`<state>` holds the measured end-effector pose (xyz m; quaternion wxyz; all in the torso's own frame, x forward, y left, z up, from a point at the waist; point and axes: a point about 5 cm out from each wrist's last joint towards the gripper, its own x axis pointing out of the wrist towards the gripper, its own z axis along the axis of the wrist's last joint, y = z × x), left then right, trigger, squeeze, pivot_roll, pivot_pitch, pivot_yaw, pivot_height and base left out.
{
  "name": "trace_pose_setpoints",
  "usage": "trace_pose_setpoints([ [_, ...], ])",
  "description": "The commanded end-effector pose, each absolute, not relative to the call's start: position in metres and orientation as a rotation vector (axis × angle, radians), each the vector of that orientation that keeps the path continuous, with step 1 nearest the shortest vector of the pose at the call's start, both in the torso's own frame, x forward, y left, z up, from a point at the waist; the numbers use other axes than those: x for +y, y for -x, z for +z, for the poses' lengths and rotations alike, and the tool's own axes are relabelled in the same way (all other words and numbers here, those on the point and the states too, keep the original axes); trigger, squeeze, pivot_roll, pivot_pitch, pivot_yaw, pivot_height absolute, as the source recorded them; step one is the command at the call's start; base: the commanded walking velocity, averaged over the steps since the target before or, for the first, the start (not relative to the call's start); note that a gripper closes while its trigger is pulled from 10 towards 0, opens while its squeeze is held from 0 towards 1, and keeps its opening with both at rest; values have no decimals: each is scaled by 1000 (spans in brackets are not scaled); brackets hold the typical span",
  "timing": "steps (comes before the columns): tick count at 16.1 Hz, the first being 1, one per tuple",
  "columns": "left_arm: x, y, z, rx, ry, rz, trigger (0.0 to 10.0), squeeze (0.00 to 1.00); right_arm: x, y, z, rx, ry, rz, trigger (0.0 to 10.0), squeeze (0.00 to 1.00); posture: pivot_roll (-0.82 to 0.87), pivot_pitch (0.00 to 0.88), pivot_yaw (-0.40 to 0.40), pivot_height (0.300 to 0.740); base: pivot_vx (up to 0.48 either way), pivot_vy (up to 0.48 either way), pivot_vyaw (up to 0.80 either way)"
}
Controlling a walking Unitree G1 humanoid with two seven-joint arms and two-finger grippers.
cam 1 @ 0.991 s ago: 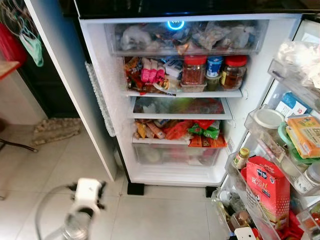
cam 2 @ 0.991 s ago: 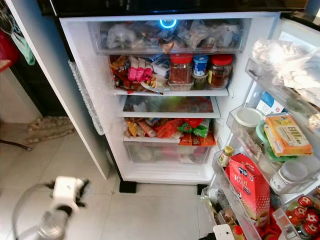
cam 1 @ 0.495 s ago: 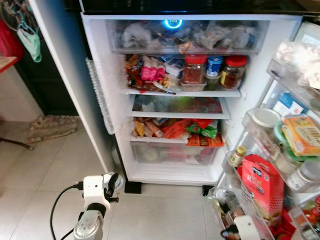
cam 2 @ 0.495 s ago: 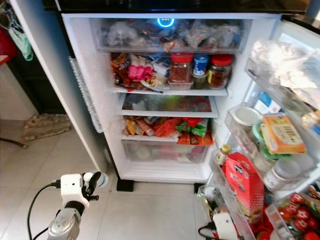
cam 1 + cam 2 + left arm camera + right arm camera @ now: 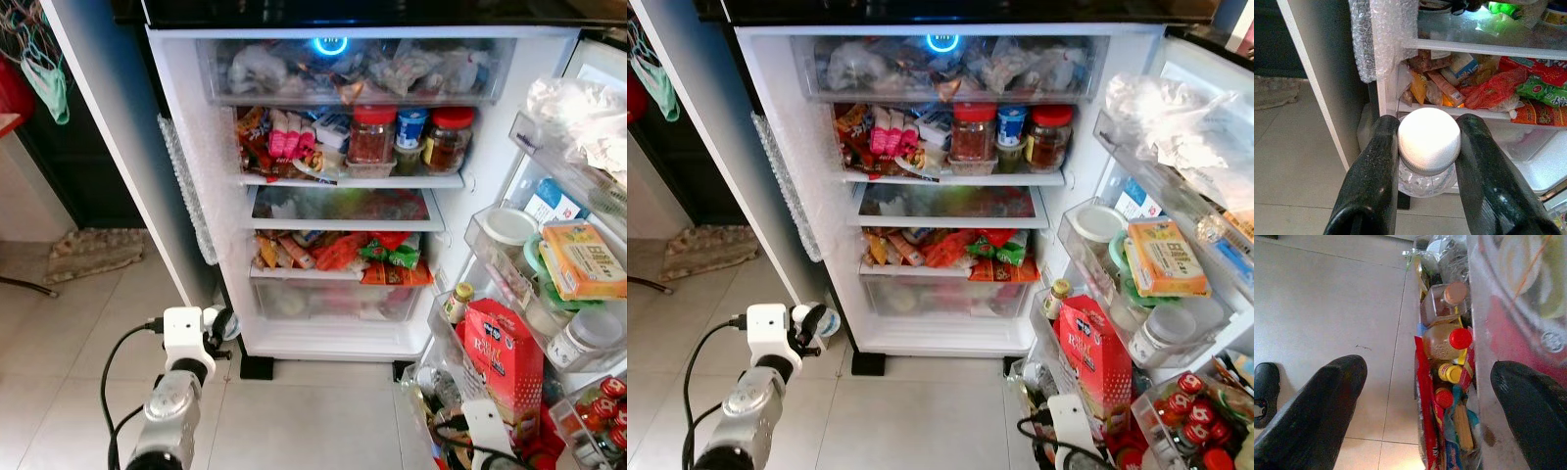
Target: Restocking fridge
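Fridge (image 5: 333,196) interior nearer now, left end effector (image 5: 1427,147) clamping white-capped bottle (image 5: 1428,142), raised higher.

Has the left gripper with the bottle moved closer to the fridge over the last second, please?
Yes. The left gripper, shut on the bottle, has risen and come forward toward the fridge, now near its lower left corner.
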<state>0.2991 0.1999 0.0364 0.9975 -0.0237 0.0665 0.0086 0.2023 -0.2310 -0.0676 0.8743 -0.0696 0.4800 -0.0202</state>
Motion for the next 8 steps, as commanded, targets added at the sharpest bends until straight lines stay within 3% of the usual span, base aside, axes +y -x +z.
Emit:
trace_pose_setpoints([
  [1, 203, -305, 38, 153, 67, 35, 10000, 0, -231, -207, -65, 1002, 146, -60, 10000, 0, -9, 0, -8, 740, 0, 0, 0],
  [8, 213, -312, 43, 157, 81, 61, 10000, 0, -232, -212, -63, 1010, 159, -73, 10000, 0, 29, 0, -25, 740, 0, 0, 0],
])
